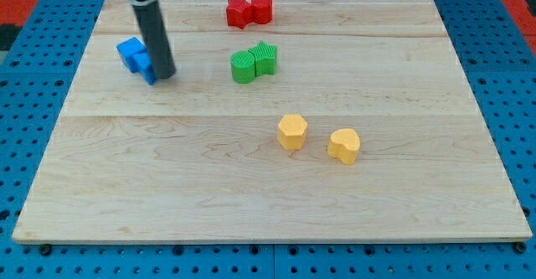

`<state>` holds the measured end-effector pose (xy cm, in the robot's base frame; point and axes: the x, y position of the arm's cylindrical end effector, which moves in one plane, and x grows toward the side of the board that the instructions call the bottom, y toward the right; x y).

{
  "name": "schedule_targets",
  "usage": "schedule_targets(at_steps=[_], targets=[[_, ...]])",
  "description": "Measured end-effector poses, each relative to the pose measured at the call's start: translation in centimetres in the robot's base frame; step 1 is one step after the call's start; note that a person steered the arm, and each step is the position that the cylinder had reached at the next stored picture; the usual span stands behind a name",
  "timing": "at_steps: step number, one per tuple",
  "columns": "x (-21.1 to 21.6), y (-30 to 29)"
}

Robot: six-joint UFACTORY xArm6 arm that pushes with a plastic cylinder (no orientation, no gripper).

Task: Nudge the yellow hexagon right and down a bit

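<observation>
The yellow hexagon sits right of the board's middle. A yellow heart-shaped block lies just to its right, a little lower, with a small gap between them. My tip is at the upper left of the board, touching or just beside the blue blocks, far to the left and above the yellow hexagon. The rod rises from there to the view's top.
Two red blocks sit together near the board's top edge. Two green blocks sit together above and left of the yellow hexagon. The wooden board lies on a blue pegboard surface.
</observation>
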<state>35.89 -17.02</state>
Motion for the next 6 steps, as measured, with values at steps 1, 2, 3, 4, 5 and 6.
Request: schedule_targets(at_steps=[1,2,3,4,5,6], targets=[[0.8,3.4],[4.3,10.7],[7.9,12.0],[9.1,15.7],[10.0,21.6],[10.1,18.0]])
